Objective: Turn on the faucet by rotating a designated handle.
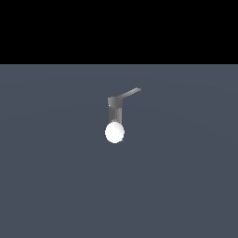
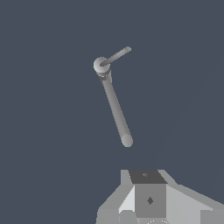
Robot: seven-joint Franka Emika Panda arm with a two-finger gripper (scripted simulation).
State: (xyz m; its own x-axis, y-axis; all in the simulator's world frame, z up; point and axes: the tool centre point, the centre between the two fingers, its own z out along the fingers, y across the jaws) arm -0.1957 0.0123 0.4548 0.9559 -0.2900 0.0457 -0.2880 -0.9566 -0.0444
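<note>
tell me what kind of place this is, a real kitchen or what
Not a real kitchen: it looks like a bare simulated test scene. A lone dark grey faucet with a thin handle stands on a flat, featureless slate floor under a black backdrop, with nothing else nearby.

1. The faucet (image 1: 115, 110) is the only thing standing on the flat grey floor (image 1: 186, 186); open room lies on every side of it.
2. Its handle (image 1: 128, 94) juts toward the exterior view's right, with free space around the tip.
3. The white ball (image 1: 115, 132) bulges on the faucet's near side.
4. In the wrist view the gripper (image 2: 151, 199) sits well apart from the faucet, nothing between them.
</note>
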